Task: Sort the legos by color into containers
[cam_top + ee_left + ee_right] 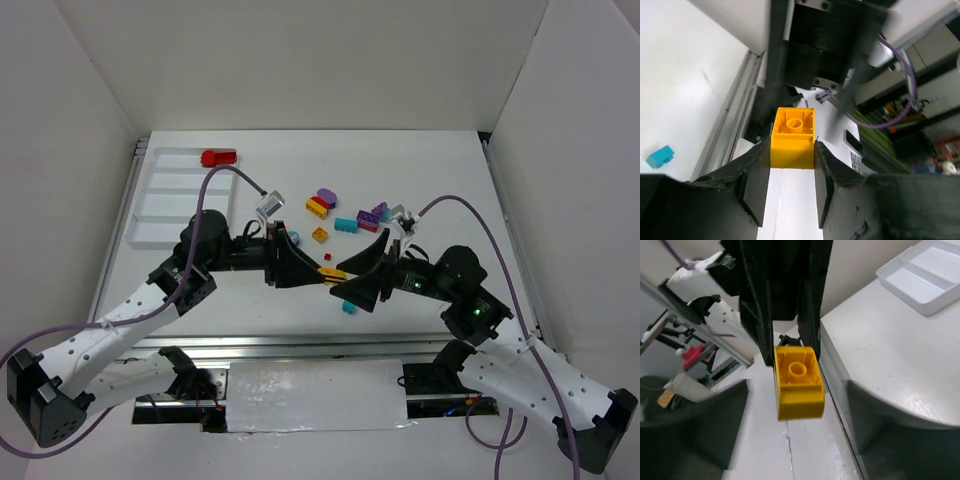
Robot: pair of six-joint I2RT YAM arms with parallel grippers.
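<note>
Pinching the yellow brick point(792, 137), left gripper point(791, 152) holds alone; right gripper point(802, 412) jaws spread; tray point(141, 205) at ten o'clock.

- The white desk point(440, 180) is flat and pale, closed in by white walls at the back and on both sides.
- A white tray point(150, 215) lies at the desk's far left corner, its long compartments parallel.
- A red brick point(218, 157) sits in the tray's farthest compartment, at the right end.
- Loose on the desk's middle are a rounded purple brick point(327, 196) and a yellow-and-red piece point(318, 207) just beside it. A small orange brick point(320, 235), a teal brick point(346, 225) and a purple brick point(372, 216) lie near them.
- A second teal brick point(348, 307) lies apart, nearer the front edge.
</note>
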